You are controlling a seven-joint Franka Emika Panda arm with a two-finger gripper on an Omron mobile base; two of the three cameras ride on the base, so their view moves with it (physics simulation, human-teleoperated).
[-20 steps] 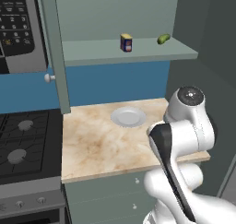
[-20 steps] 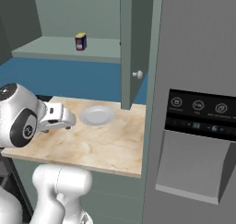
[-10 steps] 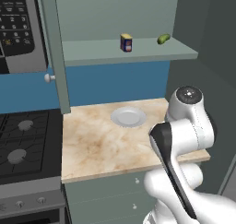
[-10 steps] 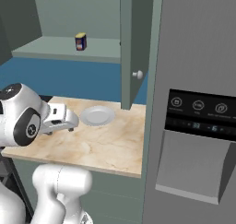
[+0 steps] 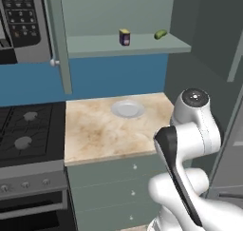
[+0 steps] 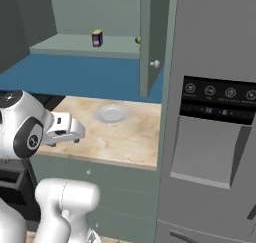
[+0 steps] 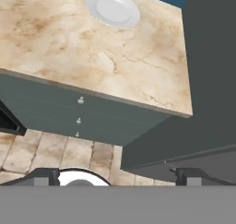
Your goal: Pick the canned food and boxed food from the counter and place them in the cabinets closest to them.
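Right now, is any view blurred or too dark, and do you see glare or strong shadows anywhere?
Left base view: sharp, evenly lit; the can on the cabinet shelf is readable. Right base view: equally sharp, but the open cabinet door hides most of the green object. Hand view: sharp; the plate shows a soft highlight, no harsh glare; the floor beneath the counter is dimmer. No strong shadows in any view.

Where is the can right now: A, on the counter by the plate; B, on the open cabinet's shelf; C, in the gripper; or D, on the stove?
B: the can stands upright on the cabinet shelf, above the counter where the plate lies.
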